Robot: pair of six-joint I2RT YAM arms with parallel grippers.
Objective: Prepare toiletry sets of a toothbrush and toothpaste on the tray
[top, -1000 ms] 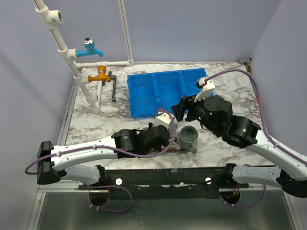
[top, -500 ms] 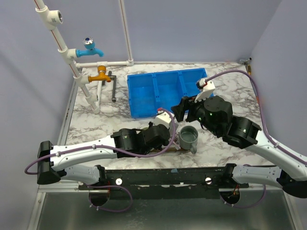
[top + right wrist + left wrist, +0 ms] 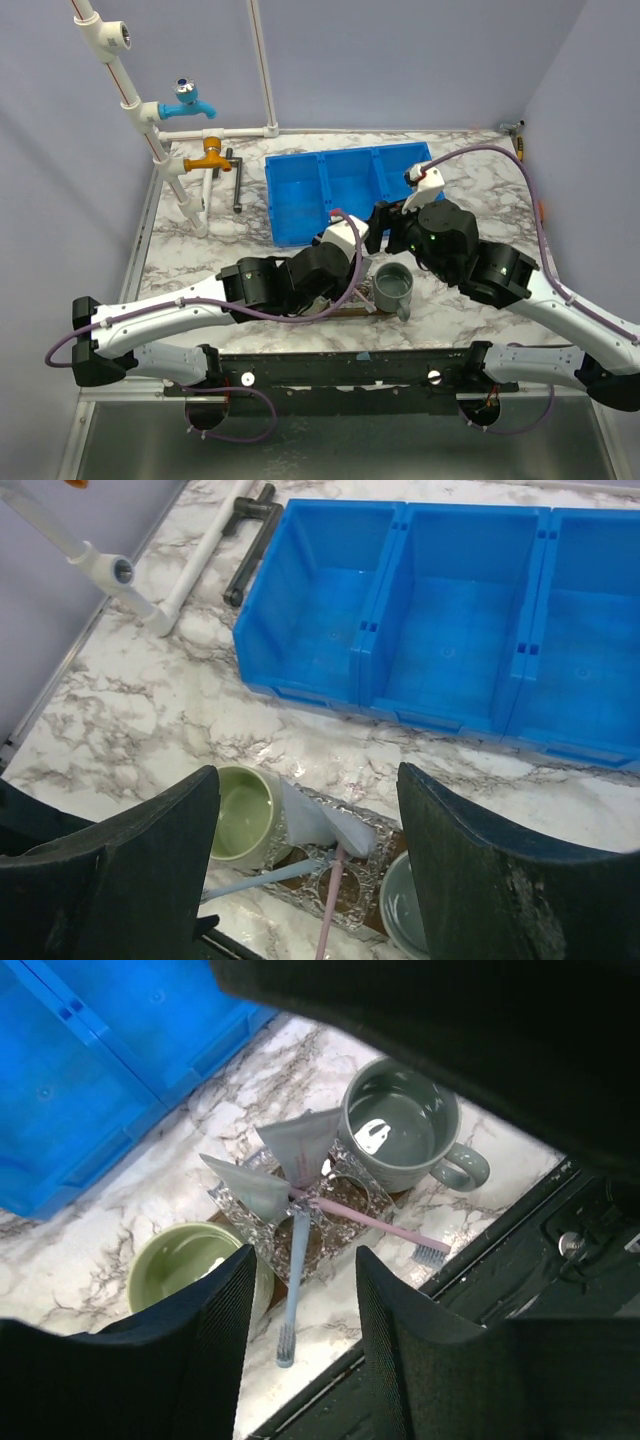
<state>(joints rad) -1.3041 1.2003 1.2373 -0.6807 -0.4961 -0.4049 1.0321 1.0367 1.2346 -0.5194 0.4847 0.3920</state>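
In the left wrist view's centre, the light, stiff toothbrushes (image 3: 370, 1225) and soft, squashy tubes (image 3: 300, 1145) lie on the tray (image 3: 330, 1245). I'd pinch brushes mid-handle. The left gripper (image 3: 305, 1260) hovers with fingers parted, empty; the right gripper (image 3: 305, 780) gapes wide, empty.

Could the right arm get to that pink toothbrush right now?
Probably yes: the right gripper is open above the tray, and the pink toothbrush lies uncovered there. The left arm close beside could crowd it, though.
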